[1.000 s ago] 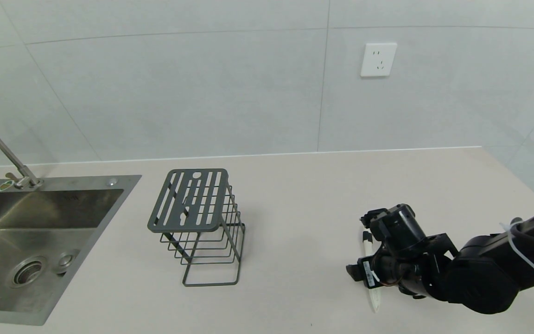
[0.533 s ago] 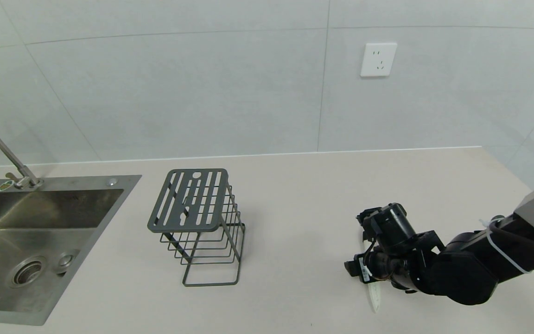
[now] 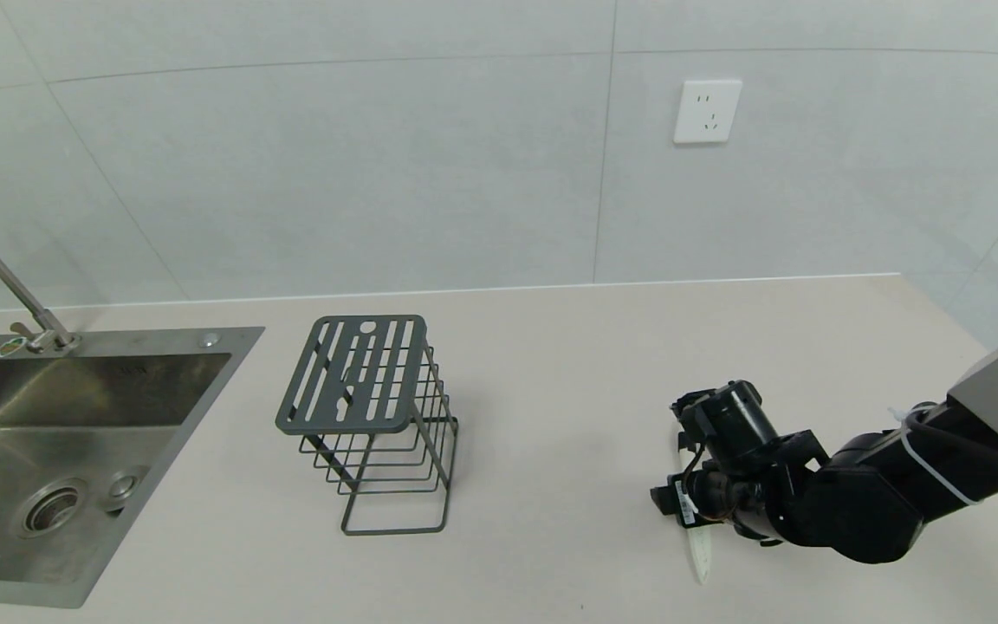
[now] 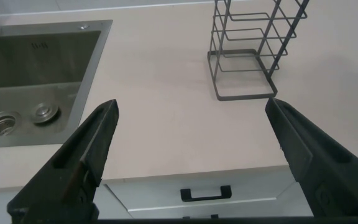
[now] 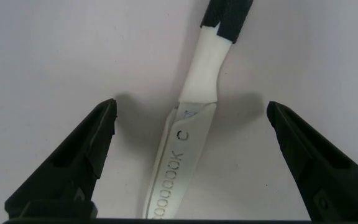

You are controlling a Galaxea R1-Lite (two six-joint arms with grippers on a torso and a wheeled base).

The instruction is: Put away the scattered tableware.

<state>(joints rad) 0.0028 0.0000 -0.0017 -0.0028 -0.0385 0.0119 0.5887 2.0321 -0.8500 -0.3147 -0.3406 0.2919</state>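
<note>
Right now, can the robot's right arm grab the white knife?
Probably yes. The right gripper hangs open over the knife, one finger on each side of it, and nothing else lies between them. The knife lies flat on the counter, so going lower and closing should catch it.

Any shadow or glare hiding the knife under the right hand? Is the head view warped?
Right wrist view: the knife lies inside the open right hand, with soft shadows on both sides and no glare. Head view: the wall tile seams bow, which is lens distortion; the rack casts a faint shadow; the sink steel reflects light.
</note>
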